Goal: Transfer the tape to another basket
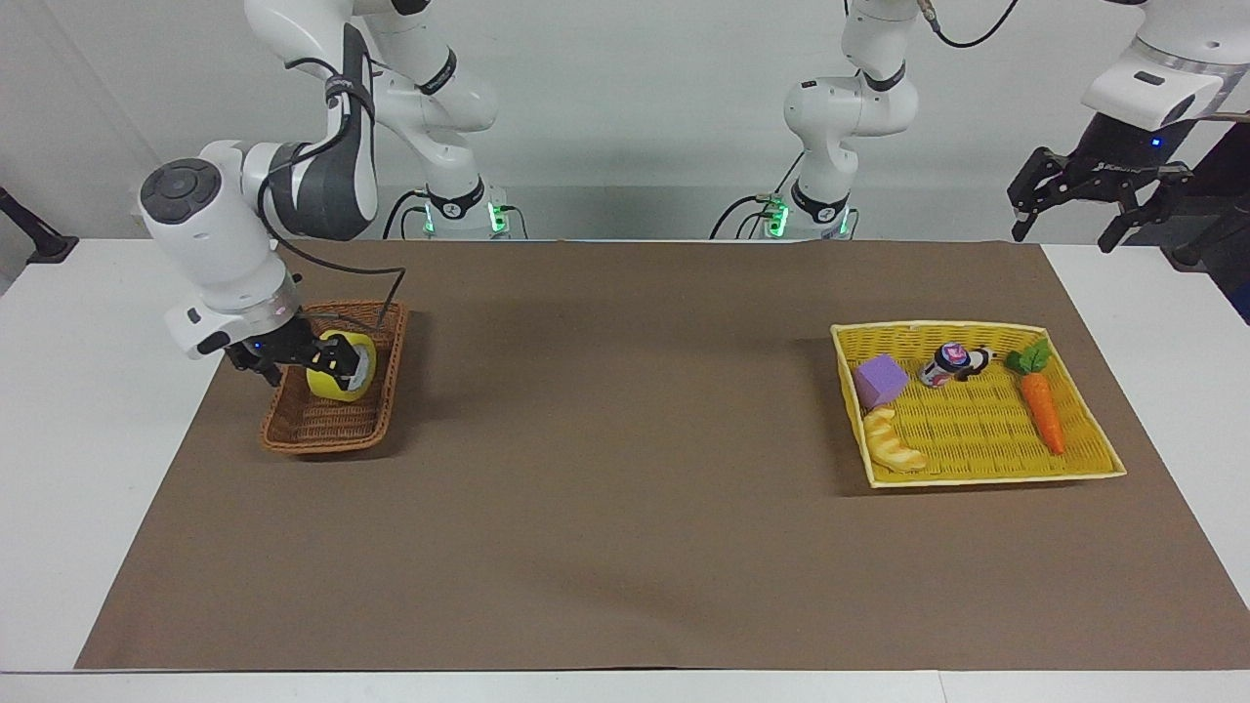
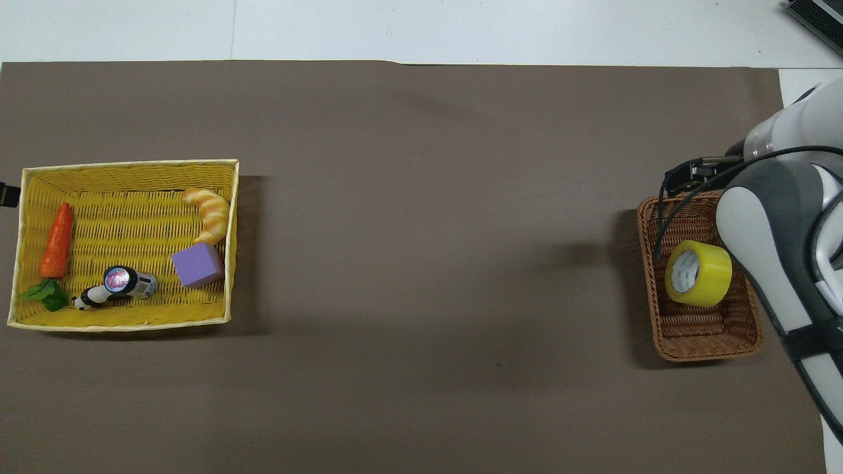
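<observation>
The yellow tape [image 1: 344, 369] lies tilted inside the dark brown wicker basket [image 1: 322, 439] at the right arm's end of the table. Its grey-white core faces up and toward the left arm's end. In the overhead view the tape [image 2: 699, 273] rests free in the basket [image 2: 705, 345], with no finger across it. My right gripper [image 1: 298, 369] is open well above the basket, clear of the tape. One finger [image 1: 328, 355] shows in front of the roll. My left gripper [image 1: 1099, 200] is open, raised off the table's corner, waiting.
A wide yellow woven tray basket [image 1: 977, 478] stands toward the left arm's end. It holds a purple block [image 1: 880, 379], a croissant [image 1: 894, 444], a carrot [image 1: 1043, 410] and a small can [image 1: 943, 364]. A brown mat [image 1: 625, 508] covers the table.
</observation>
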Tool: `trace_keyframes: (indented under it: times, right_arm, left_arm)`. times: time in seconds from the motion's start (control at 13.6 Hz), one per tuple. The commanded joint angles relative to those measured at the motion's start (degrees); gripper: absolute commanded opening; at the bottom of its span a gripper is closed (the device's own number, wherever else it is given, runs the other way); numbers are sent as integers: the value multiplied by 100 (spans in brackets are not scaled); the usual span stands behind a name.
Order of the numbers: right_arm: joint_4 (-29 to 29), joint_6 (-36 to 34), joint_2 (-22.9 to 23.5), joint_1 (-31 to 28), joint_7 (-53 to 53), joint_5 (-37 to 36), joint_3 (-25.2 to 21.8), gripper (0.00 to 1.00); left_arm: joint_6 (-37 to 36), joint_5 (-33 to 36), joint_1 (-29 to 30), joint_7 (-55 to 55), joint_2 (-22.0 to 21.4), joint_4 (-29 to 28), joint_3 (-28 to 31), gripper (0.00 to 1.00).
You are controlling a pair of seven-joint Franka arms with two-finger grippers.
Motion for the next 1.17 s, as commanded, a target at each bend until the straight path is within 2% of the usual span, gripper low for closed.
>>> trace_keyframes:
  times: [0.0, 0.29, 0.44, 0.51, 0.66, 0.88, 1.1]
  right_arm:
    - [298, -701, -364, -39, -130, -37, 66, 100]
    - [579, -1730, -883, -101, -817, 560, 14, 100]
    - [746, -2239, -911, -101, -835, 448, 48, 100]
    - [1008, -2485, -876, -84, -835, 395, 40, 100]
    - [1081, -2576, -910, -101, -827, 281, 40, 100]
    - [731, -2216, -1130, -206, -844, 333, -22, 100]
    - [756, -2180, -1113, -224, -835, 254, -31, 100]
  left_arm:
    - [20, 110, 26, 66, -118, -118, -31, 100]
    - [12, 110, 44, 57, -101, -83, -31, 100]
    - [-23, 118, 44, 66, -101, -92, -31, 100]
    - [-41, 110, 44, 66, -109, -92, -31, 100]
    - [-145, 110, 44, 75, -109, -83, -23, 100]
    - [-339, 110, 70, 57, -136, -109, -14, 100]
    - [-331, 110, 114, 48, -258, -276, -14, 100]
